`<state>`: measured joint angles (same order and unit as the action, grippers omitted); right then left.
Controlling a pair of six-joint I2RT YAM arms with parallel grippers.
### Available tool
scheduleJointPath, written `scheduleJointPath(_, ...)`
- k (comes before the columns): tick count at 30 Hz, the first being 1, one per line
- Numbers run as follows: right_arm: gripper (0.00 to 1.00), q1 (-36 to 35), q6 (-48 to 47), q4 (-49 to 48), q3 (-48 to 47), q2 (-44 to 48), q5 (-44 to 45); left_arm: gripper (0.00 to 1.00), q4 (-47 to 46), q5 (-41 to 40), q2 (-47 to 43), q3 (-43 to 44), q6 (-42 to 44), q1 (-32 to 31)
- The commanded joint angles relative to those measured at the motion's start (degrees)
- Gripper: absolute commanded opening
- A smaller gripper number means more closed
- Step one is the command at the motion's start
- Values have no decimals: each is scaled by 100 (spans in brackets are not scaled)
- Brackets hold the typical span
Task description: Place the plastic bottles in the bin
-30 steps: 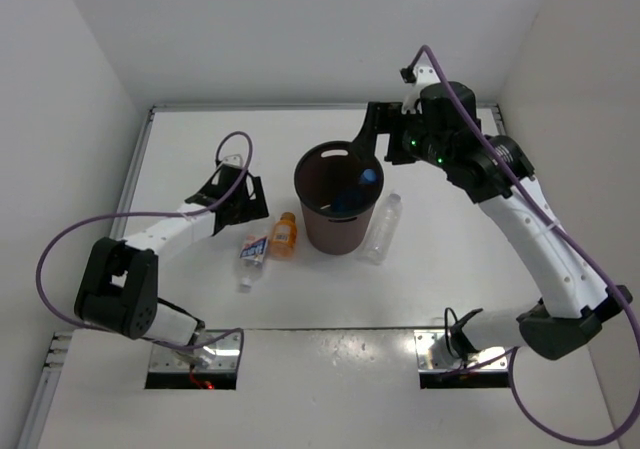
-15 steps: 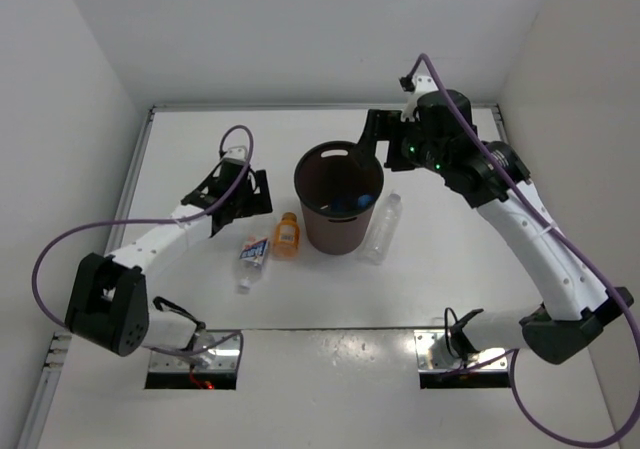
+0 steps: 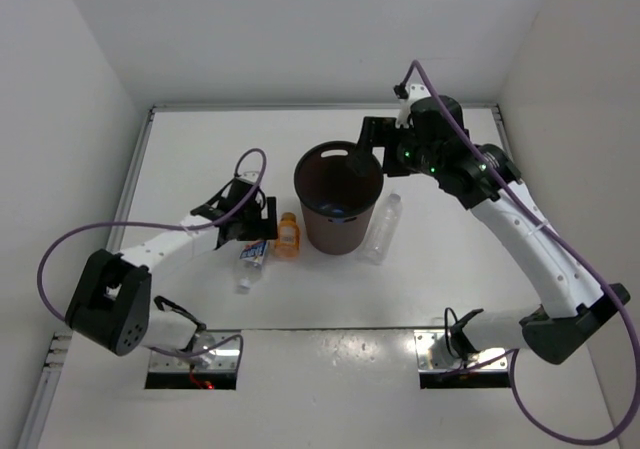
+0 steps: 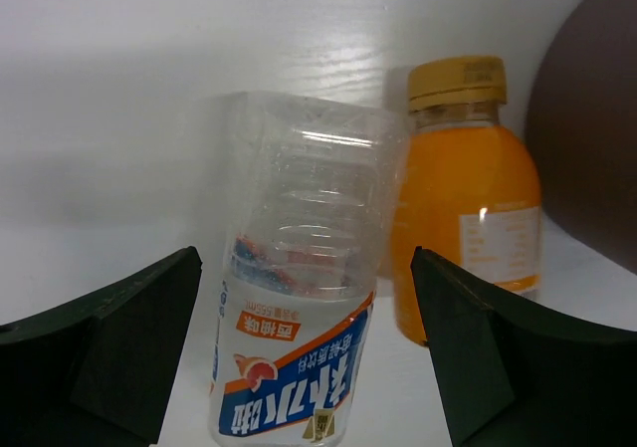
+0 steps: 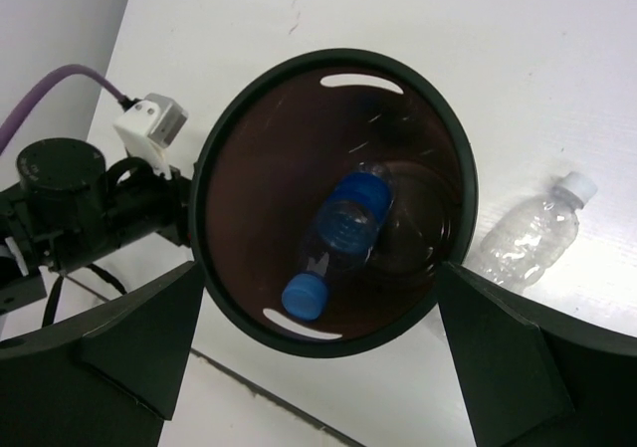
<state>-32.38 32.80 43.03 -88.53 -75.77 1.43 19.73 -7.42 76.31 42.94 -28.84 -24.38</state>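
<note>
The dark brown bin [image 3: 330, 231] stands mid-table. The blue-capped bottle [image 5: 343, 233] lies on its bottom. My right gripper [image 3: 368, 155] hangs open and empty over the bin's far right rim; in the right wrist view [image 5: 318, 357] its jaws straddle the bin [image 5: 249, 168]. The labelled bottle [image 3: 252, 257] lies left of the bin, next to the short orange bottle [image 3: 287, 235]. My left gripper [image 3: 256, 231] is open just above them; in the left wrist view [image 4: 304, 367] its fingers flank the labelled bottle [image 4: 299, 298] without touching it, with the orange bottle [image 4: 468, 218] to the right.
The plain clear bottle with white cap [image 3: 383, 227] lies right of the bin and shows in the right wrist view [image 5: 528, 233]. The bin's wall [image 4: 597, 118] is close right of the orange bottle. White walls enclose the table on three sides.
The blue-capped bottle dropped to the bin's bottom. My left gripper moved right and nearer, over the labelled bottle. My right gripper sank slightly above the rim.
</note>
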Motion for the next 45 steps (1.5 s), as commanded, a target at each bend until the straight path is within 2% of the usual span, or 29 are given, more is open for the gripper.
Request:
scheduleJointPath(1, 100, 13, 87, -207, 55, 141, -90, 94, 31, 171, 331, 22, 107, -49)
scheduleJointPath(4, 100, 13, 87, -207, 55, 194, -38, 90, 180, 232, 769, 22, 107, -49)
scheduleJointPath(10, 100, 13, 139, -207, 160, 246, 15, 72, 374, 347, 1421, 285, 177, -49)
scheduleJointPath(15, 100, 13, 139, -154, 214, 360, 156, 65, 488, -346, 1273, 785, -24, -49)
scheduleJointPath(17, 100, 65, 139, -102, 214, 361, 217, 56, 558, -821, 1088, 1347, -104, 12)
scheduleJointPath(19, 100, 65, 139, -101, 214, 361, 217, 53, 647, -1355, 1035, 2021, -288, 82)
scheduleJointPath(23, 100, 65, 139, -101, 266, 414, 287, 46, 647, -1656, 903, 3166, -403, 320)
scheduleJointPath(27, 100, 65, 139, 4, 319, 466, 393, 46, 577, -2053, 754, 4125, -526, 390)
scheduleJointPath(32, 100, 65, 270, 57, 539, 668, 840, 46, -389, -1096, 341, 4319, -553, 233)
scheduleJointPath(36, 100, 65, 569, 57, 653, 853, 1288, 49, -978, -945, 7, 3917, -342, -478)
scheduleJointPath(40, 100, 65, 913, -57, 828, 1125, 1886, 52, -2180, -945, -301, 3292, -176, -1312)
scheduleJointPath(45, 100, 118, 1045, -57, 951, 1135, 1949, 57, -2376, -1086, -134, 3204, 422, -1947)
